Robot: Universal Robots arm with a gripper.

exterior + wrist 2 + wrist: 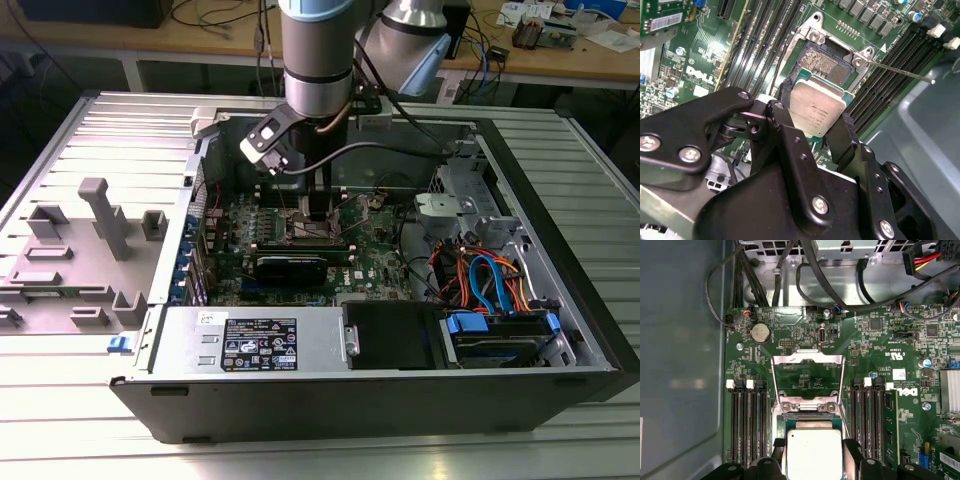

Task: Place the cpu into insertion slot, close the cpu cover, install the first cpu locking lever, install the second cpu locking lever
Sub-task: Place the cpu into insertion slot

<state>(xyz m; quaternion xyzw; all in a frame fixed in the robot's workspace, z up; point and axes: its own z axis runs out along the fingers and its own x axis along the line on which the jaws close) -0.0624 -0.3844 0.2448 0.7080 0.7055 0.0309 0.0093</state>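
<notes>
In the exterior view, reaches down with the gripper [318, 208] into the open computer case [330, 405], right over the insertion slot [312, 232]. In the second wrist view, pinches the cpu [816, 111] between two black fingers [844, 137], one on each side, and holds it just above the insertion slot [829, 64], with a thin metal lever [900, 71] sticking out beside the slot. In the first wrist view, holds the cpu [815, 452] over the insertion slot [810, 419], with the cpu cover [807, 359] flipped open on the slot's side away from the gripper, and long black memory slots [747, 425] on both sides of the slot
</notes>
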